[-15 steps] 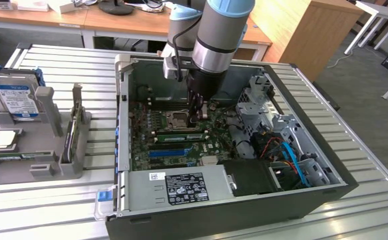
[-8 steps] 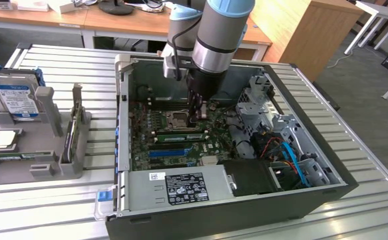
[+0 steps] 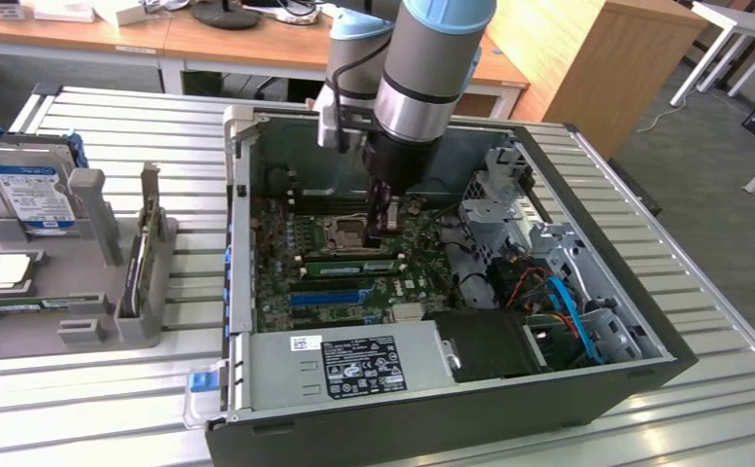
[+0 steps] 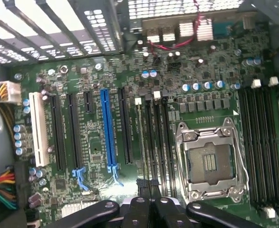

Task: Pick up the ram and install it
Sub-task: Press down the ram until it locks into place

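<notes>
In the exterior view the ram [image 3: 345,265], a narrow green stick with a pale label, stands on edge in a slot beside the processor socket [image 3: 347,231] inside the open computer case [image 3: 237,233]. My gripper [image 3: 380,236] reaches straight down into the case, its tip at the end of the ram towards the exterior view's right. I cannot tell whether it touches the stick. In the wrist view the black fingers [image 4: 139,211] are pressed together, shut, with nothing between them. They sit at one end of the dark memory slots [image 4: 153,142], beside the socket [image 4: 210,161].
A blue slot [image 3: 332,295] [image 4: 108,128] lies on the motherboard near the power supply [image 3: 351,360]. A drive cage [image 3: 508,195] and cables [image 3: 553,302] crowd the case's side towards the exterior view's right. A grey rack holding a hard drive [image 3: 34,195] stands outside it.
</notes>
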Robot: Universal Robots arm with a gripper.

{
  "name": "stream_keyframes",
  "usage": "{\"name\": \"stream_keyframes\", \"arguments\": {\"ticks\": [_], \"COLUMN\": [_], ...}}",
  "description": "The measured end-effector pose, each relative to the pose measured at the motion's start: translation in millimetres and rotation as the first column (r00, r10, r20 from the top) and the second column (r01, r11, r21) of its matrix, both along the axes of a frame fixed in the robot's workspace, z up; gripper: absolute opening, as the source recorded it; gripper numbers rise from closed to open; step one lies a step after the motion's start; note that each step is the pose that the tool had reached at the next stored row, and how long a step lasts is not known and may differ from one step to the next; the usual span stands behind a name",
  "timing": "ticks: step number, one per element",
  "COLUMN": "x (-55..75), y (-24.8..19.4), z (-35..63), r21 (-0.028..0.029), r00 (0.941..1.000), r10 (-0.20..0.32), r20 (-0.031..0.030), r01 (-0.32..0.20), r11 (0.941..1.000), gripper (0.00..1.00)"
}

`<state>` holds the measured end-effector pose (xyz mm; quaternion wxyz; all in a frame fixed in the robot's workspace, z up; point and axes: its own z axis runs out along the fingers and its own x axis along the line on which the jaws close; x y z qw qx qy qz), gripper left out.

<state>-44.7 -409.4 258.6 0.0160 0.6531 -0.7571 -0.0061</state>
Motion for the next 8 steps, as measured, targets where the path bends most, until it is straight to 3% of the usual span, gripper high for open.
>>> {"name": "stream_keyframes", "arguments": {"ticks": [8], "x": [0.0], "y": [0.0], "z": [0.0], "r21": [0.0000], "r00": [0.9950], "r10": [-0.100], "r20": [0.0001], "r01": [0.100], "r11": [0.9950], "gripper": [0.10]}}
